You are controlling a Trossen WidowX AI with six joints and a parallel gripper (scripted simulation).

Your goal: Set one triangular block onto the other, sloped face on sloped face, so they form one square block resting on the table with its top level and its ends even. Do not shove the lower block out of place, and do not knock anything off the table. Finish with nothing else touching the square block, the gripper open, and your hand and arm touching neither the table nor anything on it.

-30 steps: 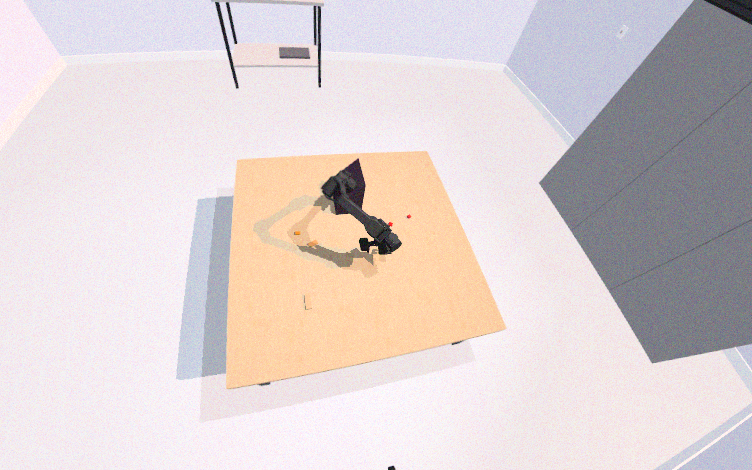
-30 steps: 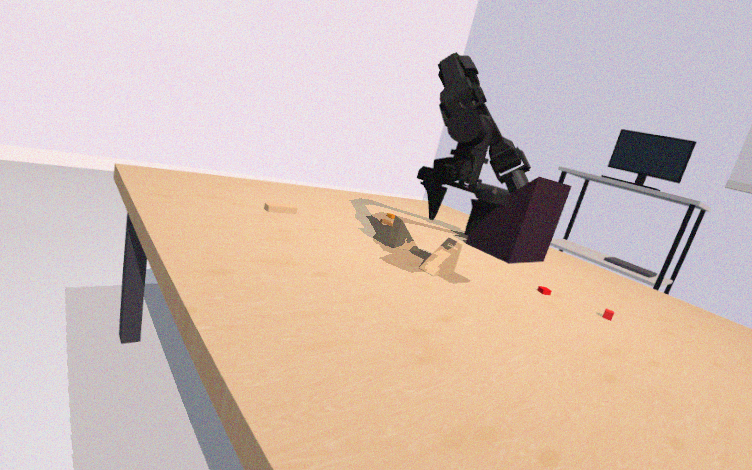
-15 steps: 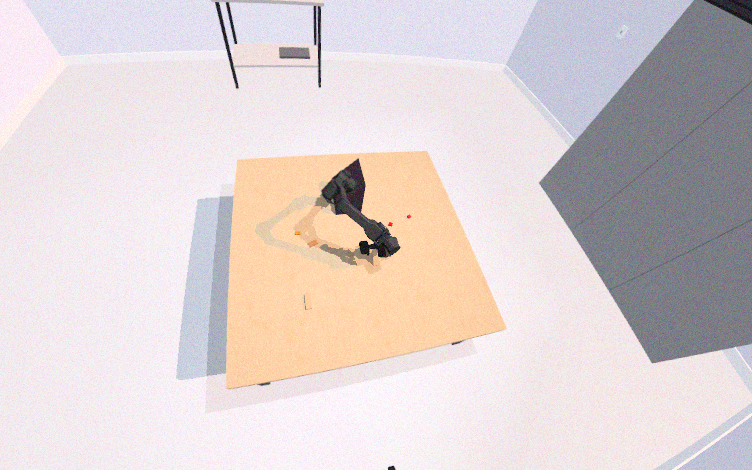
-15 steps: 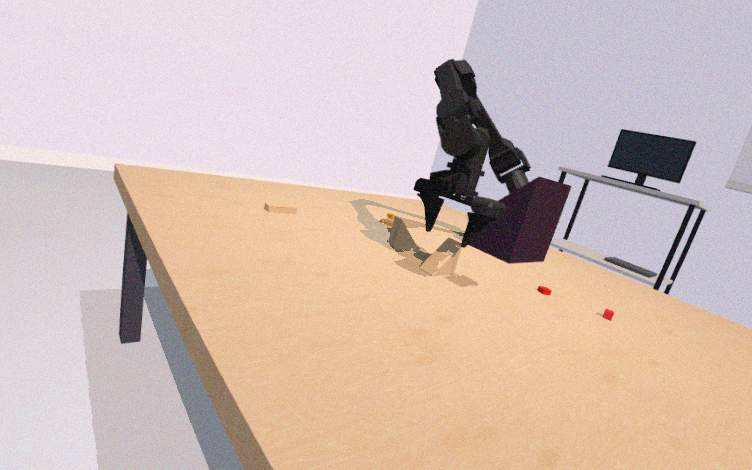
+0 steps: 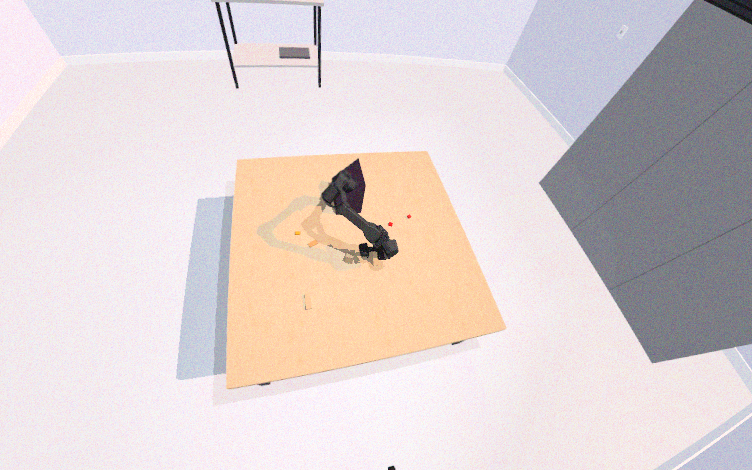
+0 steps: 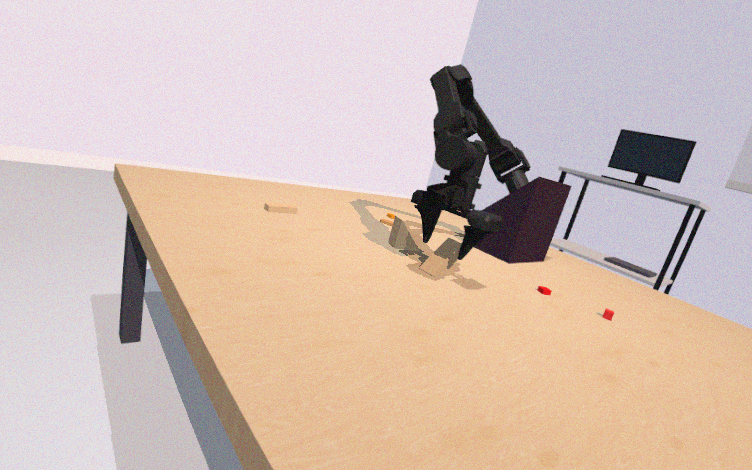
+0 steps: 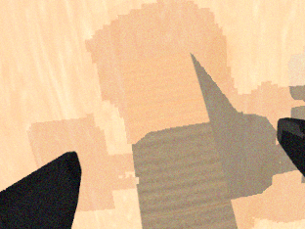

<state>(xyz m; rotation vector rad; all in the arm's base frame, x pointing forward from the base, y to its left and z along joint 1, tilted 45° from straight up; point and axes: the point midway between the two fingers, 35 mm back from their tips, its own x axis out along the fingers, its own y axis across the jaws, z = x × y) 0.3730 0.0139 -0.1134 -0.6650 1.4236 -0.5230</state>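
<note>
Two tan triangular blocks lie apart on the wooden table [image 6: 310,354] [image 5: 421,299]. One triangular block [image 6: 439,261] [image 7: 183,191] lies in shadow right under my gripper, between the lines of the two fingers. The other triangular block [image 6: 399,235] stands a little to its left, toward the arm's shadow. My gripper [image 6: 448,238] [image 5: 372,252] [image 7: 182,145] is open wide and empty. It points down, with the fingertips just above the table on either side of the nearer block; I cannot tell whether they touch it.
A dark purple wedge-shaped box [image 6: 526,221] [image 5: 357,182] stands right behind the gripper. Two small red cubes [image 6: 544,289] [image 6: 608,314] lie to the right. Small orange pieces [image 5: 297,232] [image 5: 312,242] and a flat wooden slab [image 6: 280,208] [image 5: 307,302] lie to the left.
</note>
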